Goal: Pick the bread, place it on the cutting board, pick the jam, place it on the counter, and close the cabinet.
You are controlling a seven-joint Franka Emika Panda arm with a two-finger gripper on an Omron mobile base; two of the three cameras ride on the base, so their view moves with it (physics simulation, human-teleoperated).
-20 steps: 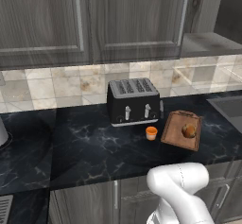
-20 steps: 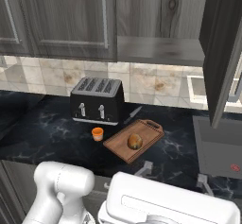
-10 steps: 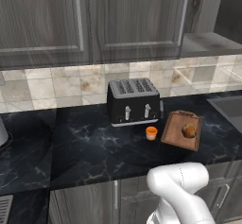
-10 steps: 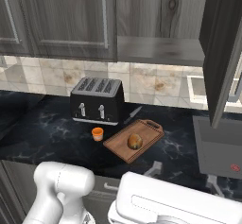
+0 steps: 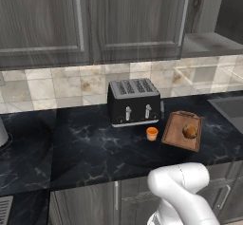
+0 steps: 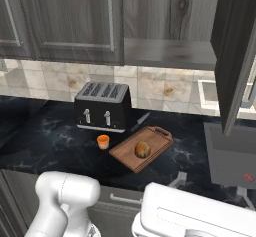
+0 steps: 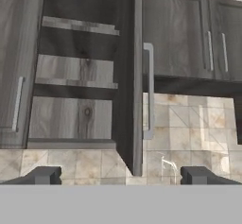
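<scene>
The bread [image 5: 190, 131] [image 6: 143, 149] lies on the cutting board [image 5: 176, 135] [image 6: 155, 140], to the right of the toaster. The jam [image 5: 152, 133] [image 6: 103, 141] stands on the counter [image 5: 90, 148] [image 6: 50, 141] between toaster and board. The cabinet [image 6: 235, 56] [image 7: 133, 81] has one door swung open, with bare wooden shelves [image 7: 75, 69] inside. In the hand view my gripper [image 7: 120, 176] is open and holds nothing. It faces the open door edge-on, some way off, with the door's silver handle [image 7: 149, 90] just right of the edge.
A black four-slot toaster [image 5: 134, 100] [image 6: 102, 106] stands against the tiled wall. A sink [image 5: 230, 106] lies at the counter's right end, with a faucet [image 7: 170, 164] below the open door. Shut cabinet doors [image 5: 47, 20] hang to the left.
</scene>
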